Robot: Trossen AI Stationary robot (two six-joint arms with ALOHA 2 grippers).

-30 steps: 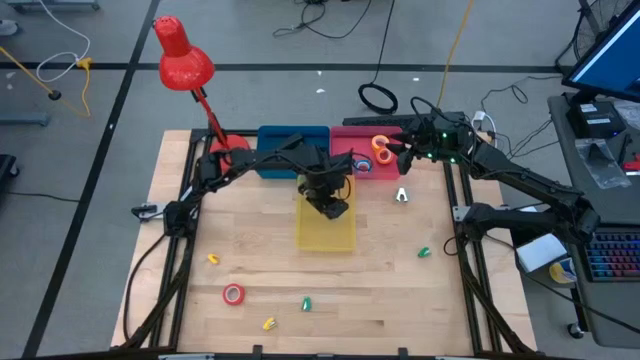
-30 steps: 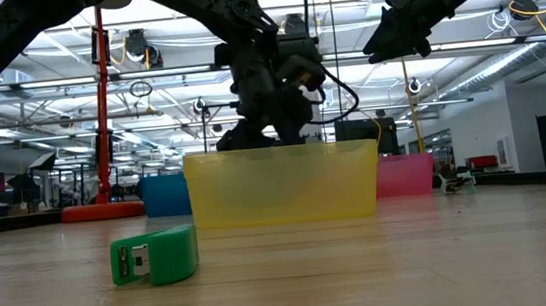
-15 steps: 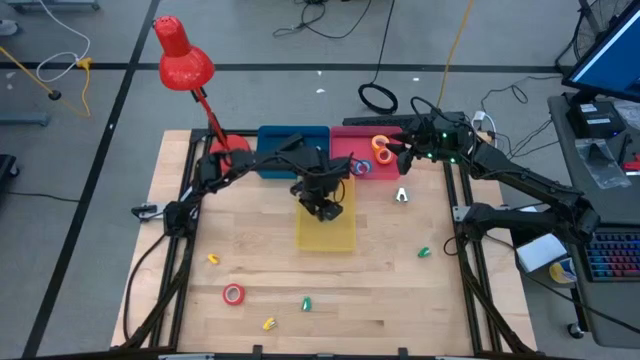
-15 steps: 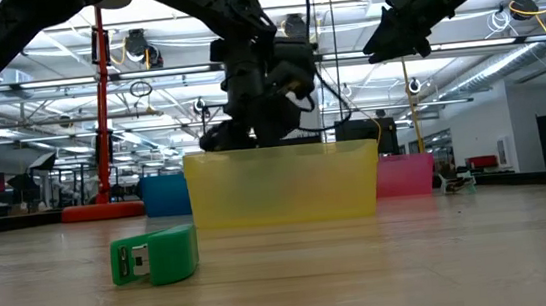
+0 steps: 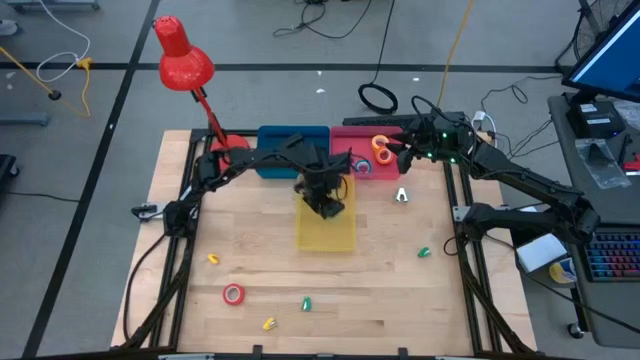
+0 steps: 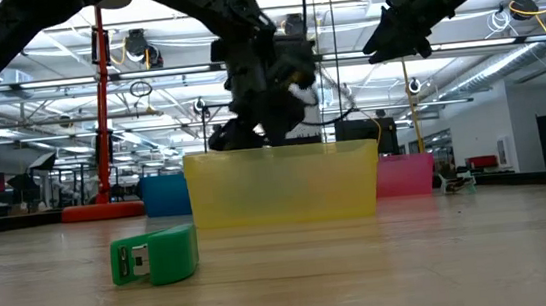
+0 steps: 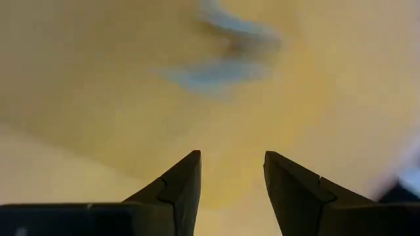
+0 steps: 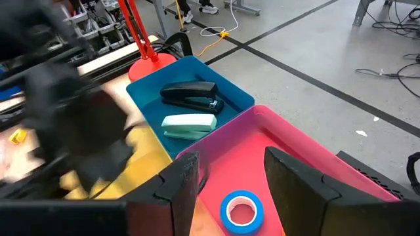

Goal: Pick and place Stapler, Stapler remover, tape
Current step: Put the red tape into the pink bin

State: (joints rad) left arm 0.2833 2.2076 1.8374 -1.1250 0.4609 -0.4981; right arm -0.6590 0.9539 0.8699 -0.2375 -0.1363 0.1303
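A: Tape first. 1 blue roll [image 8: 241, 211] lies flat in the pink bin [image 8: 289, 141], an orange roll [image 5: 382, 150] in the same bin, and a red roll [image 5: 233, 294] sits on the wooden table [image 5: 250, 250] near the front, well apart from the bins.

B: Staplers?

A: 2 in the blue bin [image 8: 233, 92]: a black stapler [image 8: 190, 94] and a pale green stapler [image 8: 189, 122] just beside it. A small green USB stick [image 6: 154, 256] lies on the table in front of the yellow bin [image 6: 282, 184].

B: Grippers?

A: Left gripper [image 7: 231, 190] hangs over the yellow bin, fingers parted with a narrow gap, nothing between them. Right gripper [image 8: 230, 180] hovers above the pink bin, over its right side, fingers apart and empty too.

B: Anything else?

A: Small yellow piece [image 5: 213, 259] and green pieces [image 5: 423, 252] scattered on the table. Red desk lamp [image 5: 183, 55] at the back left corner.
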